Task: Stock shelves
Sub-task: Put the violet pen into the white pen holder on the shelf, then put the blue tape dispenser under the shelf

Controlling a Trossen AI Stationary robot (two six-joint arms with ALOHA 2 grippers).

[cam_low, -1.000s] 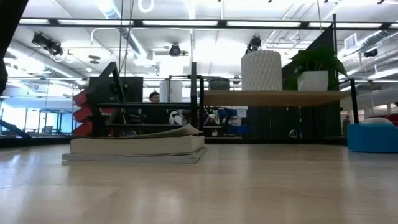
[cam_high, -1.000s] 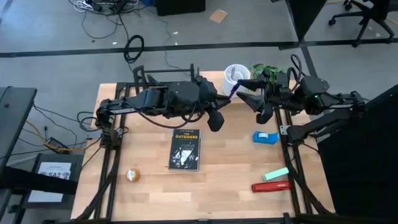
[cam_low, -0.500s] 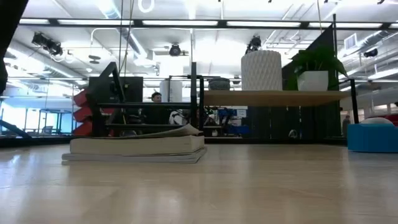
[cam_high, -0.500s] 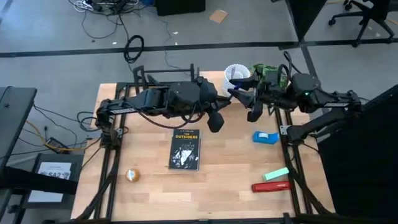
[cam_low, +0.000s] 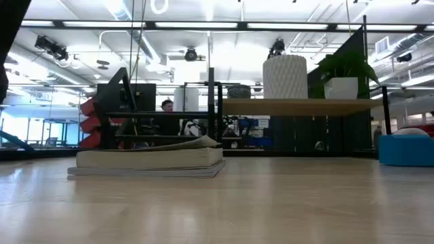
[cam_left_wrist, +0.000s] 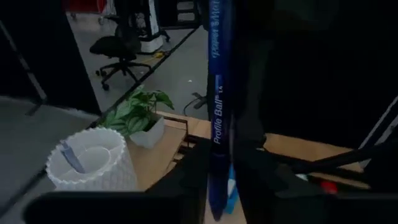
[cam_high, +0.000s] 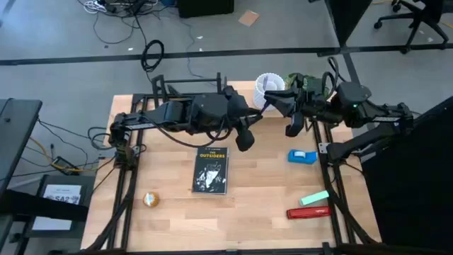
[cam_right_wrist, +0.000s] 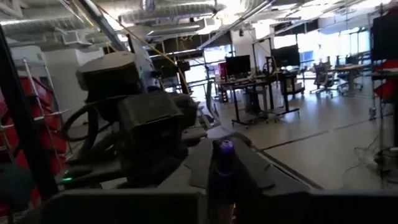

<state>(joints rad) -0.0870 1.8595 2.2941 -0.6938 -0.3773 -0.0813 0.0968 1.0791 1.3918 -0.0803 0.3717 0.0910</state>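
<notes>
A blue pen (cam_left_wrist: pixel 216 106) hangs in the air over the far middle of the table, between my two grippers. My left gripper (cam_high: pixel 253 114) reaches it from the left, and the pen runs straight down the middle of the left wrist view. My right gripper (cam_high: pixel 273 104) comes from the right and is shut on the pen. Behind them a white ribbed cup (cam_high: pixel 267 86) and a potted plant (cam_high: pixel 301 81) stand on the wooden shelf board (cam_low: pixel 298 106). The black bar rack (cam_high: pixel 185 88) stands at the far left. My right gripper pinches the blue pen between its two fingers. The pen's purple-blue end (cam_right_wrist: pixel 224 149) sticks out between them in the right wrist view. The fingers come about level from the table's right. The pen is lifted clear of the table; the spot held is hidden by the fingers.
A paperback book (cam_high: pixel 211 170) lies flat at the table's middle. A blue tape dispenser (cam_high: pixel 302 156), a green block (cam_high: pixel 313 198) and a red stapler (cam_high: pixel 308 212) lie on the right side. A small round thing (cam_high: pixel 150 200) sits near left. The cup holds another pen (cam_left_wrist: pixel 71 156).
My right gripper has moved toward the table's left, up to the pen at my left gripper, and its fingers have shut on the pen. The pen has stayed in place in the air.
</notes>
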